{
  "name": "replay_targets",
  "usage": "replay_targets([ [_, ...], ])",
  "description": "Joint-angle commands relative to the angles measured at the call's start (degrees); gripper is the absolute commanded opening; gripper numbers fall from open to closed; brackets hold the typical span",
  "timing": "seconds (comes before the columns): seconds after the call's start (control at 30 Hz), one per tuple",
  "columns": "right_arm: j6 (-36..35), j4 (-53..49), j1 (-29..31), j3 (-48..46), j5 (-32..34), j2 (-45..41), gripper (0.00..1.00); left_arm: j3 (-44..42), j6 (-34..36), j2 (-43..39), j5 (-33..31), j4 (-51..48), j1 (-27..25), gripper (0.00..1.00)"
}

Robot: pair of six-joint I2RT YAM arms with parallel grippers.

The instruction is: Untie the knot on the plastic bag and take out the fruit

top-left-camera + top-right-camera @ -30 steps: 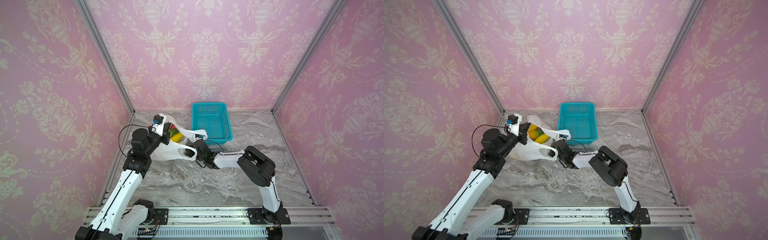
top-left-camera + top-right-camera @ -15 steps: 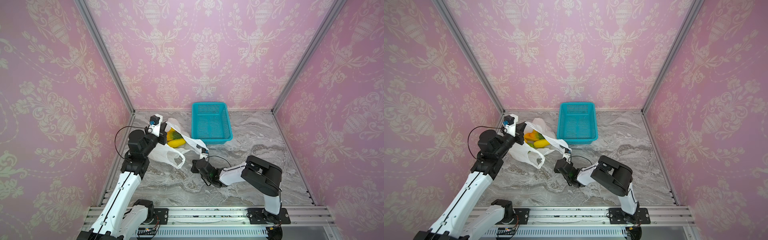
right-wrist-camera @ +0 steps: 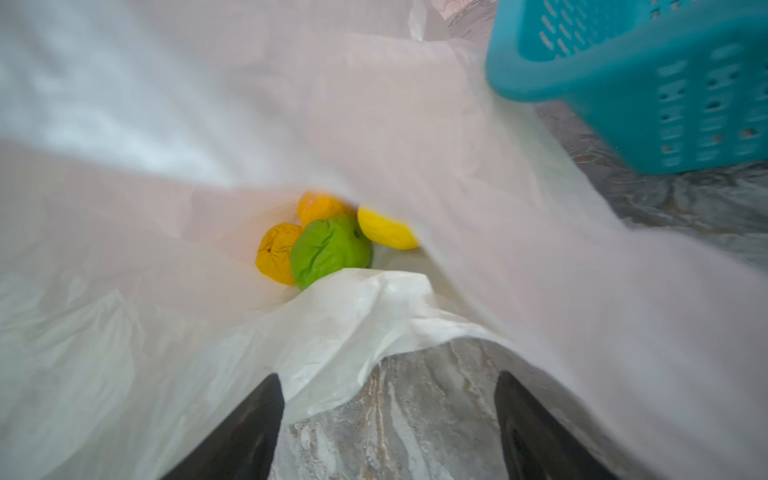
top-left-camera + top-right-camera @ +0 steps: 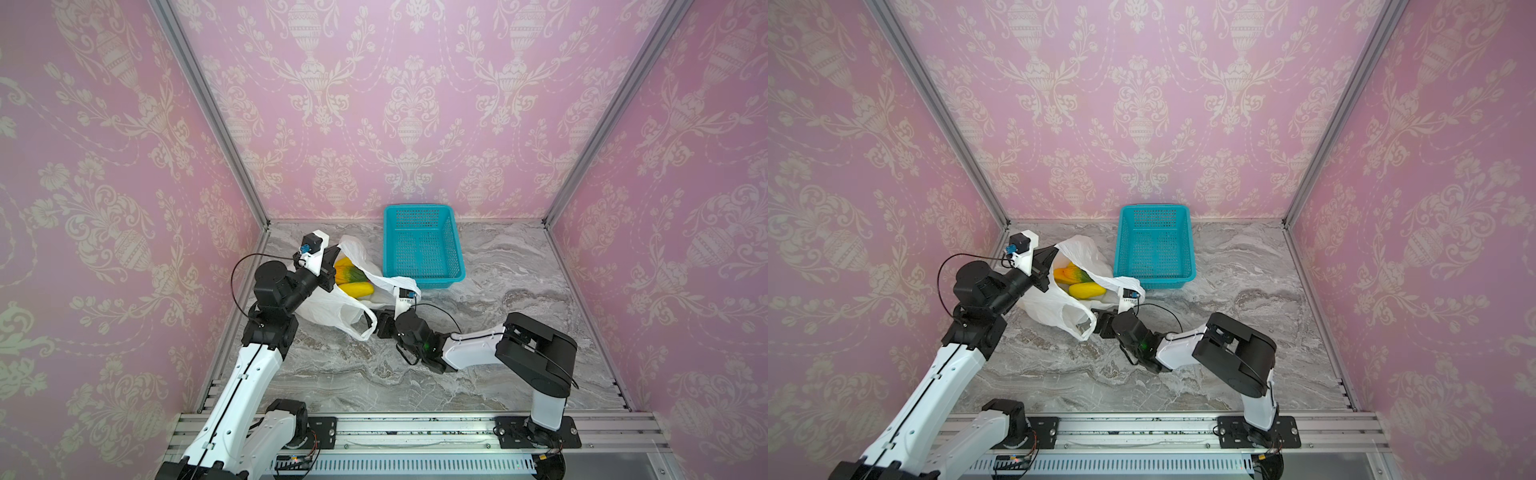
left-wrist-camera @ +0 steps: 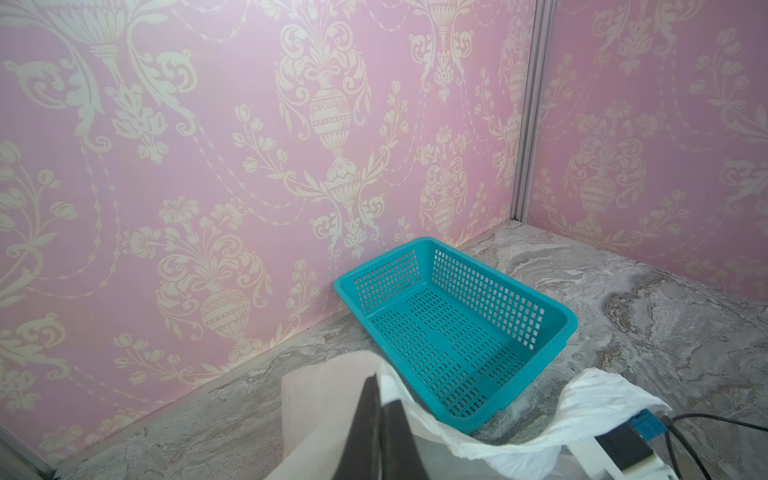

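Low over the marble table (image 4: pixel 457 374), the right arm lies folded and reaches leftward, the right gripper (image 4: pixel 371 321) spread wide at a loose handle loop of the plastic bag (image 4: pixel 332 305), while farther back the raised left gripper (image 4: pixel 330 266) pinches the bag's rim, the fruit (image 4: pixel 353 286) inside, beside the teal basket (image 4: pixel 428 282).

no legible text or number in any view; tiny print on the right arm's white camera mount (image 4: pixel 401 294) is too small to read.

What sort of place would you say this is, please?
Probably a robot test cell rather than a home: wallpapered panels in a metal frame, two arms bolted to a rail, a marble-look tabletop.
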Motion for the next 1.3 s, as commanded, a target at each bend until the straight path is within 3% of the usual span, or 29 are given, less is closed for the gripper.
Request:
replay_targets([
  [0.0, 1.29, -9.87, 0.25, 7.04, -1.06, 3.07, 0.85, -0.39, -0.29, -0.62, 2.88, 2.69, 0.52, 0.0],
  [0.2, 1.78, -17.56, -0.27, 14.0, 3.93, 9.71, 0.85, -0.68, -0.71, -1.12, 3.32, 3.49, 0.59, 0.0],
  [0.43, 2.13, -17.85, -1.08, 13.19, 3.46, 10.75, 0.71, -0.95, -0.98, -1.9, 3.22, 3.91, 0.8, 0.0],
  [0.47, 2.05, -17.05, -1.16, 12.13, 3.51, 10.24, 0.67, -1.06, -0.84, -2.03, 2.91, 4.05, 0.77, 0.0],
  [0.6, 0.85, -14.85, -1.28, 7.55, 3.49, 7.17, 0.36, -0.96, 0.08, -2.4, 0.02, 2.54, 0.84, 0.0],
  [0.73, 0.74, -11.98, -1.12, 3.01, 2.35, 4.31, 0.25, -0.72, 0.31, -2.36, -0.85, 2.28, 1.21, 0.0],
  [0.8, -0.09, -6.59, -1.09, 0.92, -0.27, 3.54, 0.31, -0.72, 0.39, -2.55, -0.31, 2.17, 1.3, 0.0],
  [0.9, 1.21, 2.67, -1.47, -0.82, -6.46, 3.78, 0.58, -1.08, 0.07, -2.85, 0.48, 2.83, 1.3, 0.0],
  [0.97, 4.31, 8.56, -1.97, -0.35, -10.63, 5.27, 0.67, -0.97, -0.04, -2.66, 1.3, 2.96, 1.3, 0.0],
  [1.13, 15.26, 17.48, -2.97, 4.64, -15.53, 11.51, 0.76, -1.05, -0.26, -2.63, 2.09, 3.63, 1.3, 0.0],
  [1.27, 23.85, 21.46, -3.04, 10.33, -17.06, 17.51, 0.77, -1.08, -0.3, -2.76, 2.49, 3.39, 1.3, 0.0],
])
